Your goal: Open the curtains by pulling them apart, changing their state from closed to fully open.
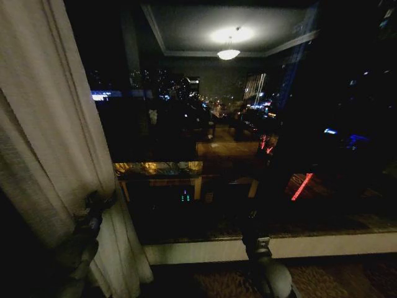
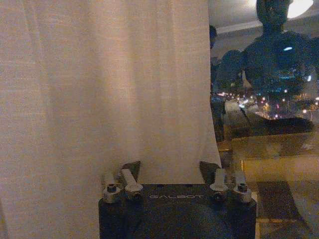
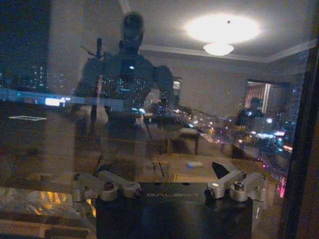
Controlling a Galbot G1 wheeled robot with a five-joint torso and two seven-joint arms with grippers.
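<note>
Sheer cream-white curtain fabric (image 1: 43, 124) is seen gathered at the left side of the head view, hanging in vertical pleats from the top of the picture down to the floor beside the window glass (image 1: 248, 124). Low on this panel the left gripper (image 1: 93, 208) is pressed against the fabric, with the cloth bunched around it. In the left wrist view the curtain's edge (image 2: 169, 124) is seen running down to the outer side of the right-hand finger of the left gripper (image 2: 171, 172), whose fingers are spread apart with the fabric lying in the gap; whether the cloth is actually pinched cannot be told. The right gripper (image 1: 254, 233) is held low, near the pale window sill (image 1: 329, 245), in front of bare glass. In the right wrist view the right gripper (image 3: 177, 174) is shown with its fingers (image 3: 222, 169) spread wide, nothing between them, and the glass (image 3: 50, 59) beyond carries the reflection of a lit ceiling lamp (image 3: 219, 49).
</note>
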